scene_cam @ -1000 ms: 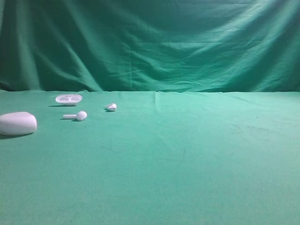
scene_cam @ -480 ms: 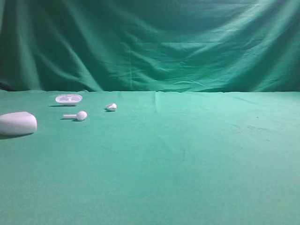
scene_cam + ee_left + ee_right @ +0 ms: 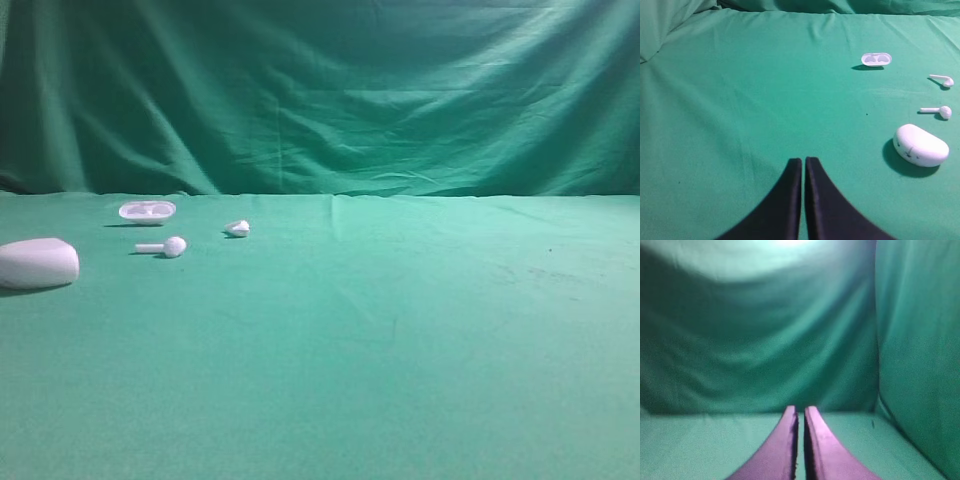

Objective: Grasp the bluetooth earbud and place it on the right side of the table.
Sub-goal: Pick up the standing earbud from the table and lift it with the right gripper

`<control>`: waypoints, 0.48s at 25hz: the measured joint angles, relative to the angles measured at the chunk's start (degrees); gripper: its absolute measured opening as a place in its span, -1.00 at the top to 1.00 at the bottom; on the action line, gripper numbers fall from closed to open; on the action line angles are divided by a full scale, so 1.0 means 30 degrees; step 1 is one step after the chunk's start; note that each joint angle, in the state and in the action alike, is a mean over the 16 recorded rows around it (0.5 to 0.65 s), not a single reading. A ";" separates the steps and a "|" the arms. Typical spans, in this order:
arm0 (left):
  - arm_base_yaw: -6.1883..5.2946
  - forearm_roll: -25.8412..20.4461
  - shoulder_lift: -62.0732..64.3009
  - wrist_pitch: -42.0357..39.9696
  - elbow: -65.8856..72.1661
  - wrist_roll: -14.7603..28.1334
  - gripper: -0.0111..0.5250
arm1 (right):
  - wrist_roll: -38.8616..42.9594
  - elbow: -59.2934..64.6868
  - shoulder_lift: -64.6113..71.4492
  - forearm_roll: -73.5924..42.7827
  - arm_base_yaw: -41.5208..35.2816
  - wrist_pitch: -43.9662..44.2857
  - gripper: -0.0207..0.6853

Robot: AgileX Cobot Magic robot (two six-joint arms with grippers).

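Two tiny white earbuds lie on the green table (image 3: 400, 350) at the far left. One bluetooth earbud (image 3: 165, 246) lies with its stem pointing left; it also shows in the left wrist view (image 3: 940, 111). The other earbud (image 3: 238, 228) lies farther right and back, and shows in the left wrist view (image 3: 944, 80). Neither gripper shows in the exterior high view. My left gripper (image 3: 803, 161) is shut and empty, well left of the earbuds. My right gripper (image 3: 801, 410) is shut and empty, facing the green backdrop.
A big white rounded case (image 3: 38, 262) sits at the left edge, nearest the left gripper (image 3: 920, 145). A shallow white oval tray (image 3: 147, 210) stands behind the earbuds (image 3: 876, 59). A draped green backdrop (image 3: 320, 90) closes the far side.
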 joint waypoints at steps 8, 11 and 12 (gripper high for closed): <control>0.0000 0.0000 0.0000 0.0000 0.0000 0.0000 0.96 | 0.2289 -0.3663 0.4152 0.1059 0.0000 0.2161 0.94; 0.0000 0.0000 0.0000 0.0000 0.0000 0.0000 0.96 | 0.2930 -0.5306 0.6892 0.1364 0.0000 0.4279 0.94; 0.0000 0.0000 0.0000 0.0000 0.0000 0.0000 0.96 | 0.3128 -0.5839 0.7919 0.1509 0.0000 0.4874 0.94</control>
